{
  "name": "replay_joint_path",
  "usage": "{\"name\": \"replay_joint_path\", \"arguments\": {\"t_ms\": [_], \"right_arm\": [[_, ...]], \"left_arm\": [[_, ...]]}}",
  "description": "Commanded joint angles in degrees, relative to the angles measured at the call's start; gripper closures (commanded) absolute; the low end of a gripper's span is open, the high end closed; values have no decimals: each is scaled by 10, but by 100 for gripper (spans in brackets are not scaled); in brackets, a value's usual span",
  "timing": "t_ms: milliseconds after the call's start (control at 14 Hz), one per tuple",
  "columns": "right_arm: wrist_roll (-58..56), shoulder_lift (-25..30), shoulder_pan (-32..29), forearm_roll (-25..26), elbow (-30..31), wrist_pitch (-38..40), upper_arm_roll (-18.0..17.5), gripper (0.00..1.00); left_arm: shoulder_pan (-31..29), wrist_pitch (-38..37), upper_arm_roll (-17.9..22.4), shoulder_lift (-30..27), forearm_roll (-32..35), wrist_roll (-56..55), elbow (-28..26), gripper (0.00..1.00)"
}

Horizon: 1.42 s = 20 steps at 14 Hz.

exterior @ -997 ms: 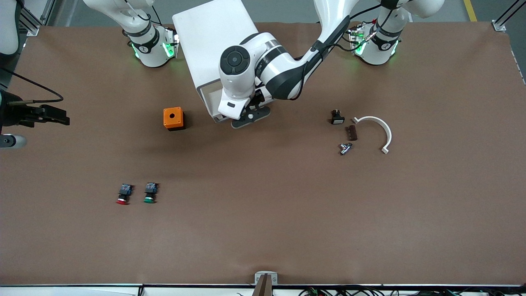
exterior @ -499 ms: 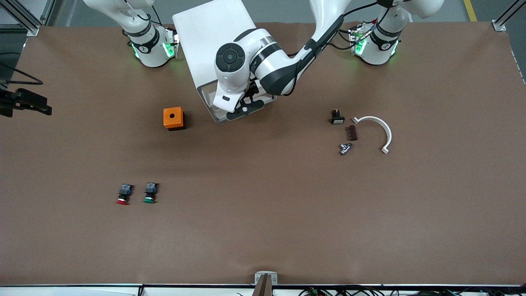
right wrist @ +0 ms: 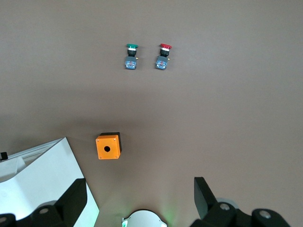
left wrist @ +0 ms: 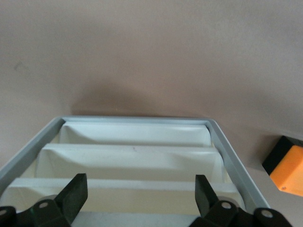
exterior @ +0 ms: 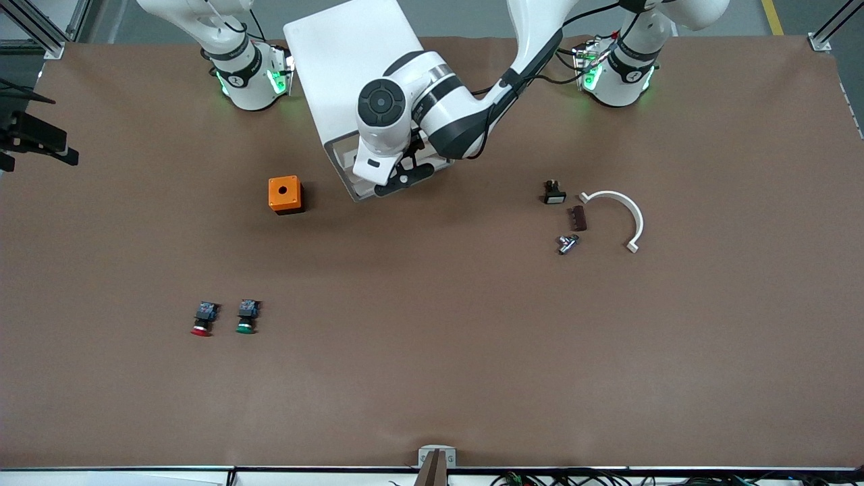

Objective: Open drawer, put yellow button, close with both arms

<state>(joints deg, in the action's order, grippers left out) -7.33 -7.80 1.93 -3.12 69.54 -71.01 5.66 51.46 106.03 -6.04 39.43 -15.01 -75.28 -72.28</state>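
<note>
Left arm at the cabinet's drawer fronts – both pincers spread.

The left gripper (exterior: 403, 177) sits at the front of the large white rounded-edge cabinet (exterior: 347, 61), fingers (left wrist: 75, 193) spread wide and gripping nothing, with the stacked cream drawer fronts right under them. Whether the uppermost shallow drawer (exterior: 344, 152) is fully closed cannot be told, and the tiny yellow-capped push button shows in no view. The right gripper (exterior: 37, 138) hangs high over the table edge at the right arm's end, also spread and empty. An orange cube with a hole (exterior: 285, 194) stands just beside the cabinet toward that end. The red-capped button (exterior: 201, 319) and green-capped button (exterior: 246, 317) lie side by side – nearer the front camera than the cube.
</note>
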Motion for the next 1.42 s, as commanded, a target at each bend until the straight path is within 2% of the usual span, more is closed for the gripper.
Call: {"name": "replay_joint_path", "arguments": {"t_ms": [0,142,427,926,1282,1353], "right_arm": [[-10,16,-12,0,13,3,-6,0],[-9,26,-12,19,30,7,-5,0],[-9,79,-31,20,117,-39,-4,0],[-8,90,-39,20,135,-44,-5,0],[-7,180,-40,20,264,-127,-5,0],[-8,184,-40,20,270,-129,-5,0]], "left_arm": [[6,4,-2,-2,-48,8,-6,0],[6,4,-2,-2,-52,8,-6,0],[6,4,-2,-3,-78,8,-6,0],[13,4,-2,-1,-88,7,-11,0],[25,4,-2,0,-87,8,-14,0],[25,4,-2,-1,-87,8,-14,0]]}}
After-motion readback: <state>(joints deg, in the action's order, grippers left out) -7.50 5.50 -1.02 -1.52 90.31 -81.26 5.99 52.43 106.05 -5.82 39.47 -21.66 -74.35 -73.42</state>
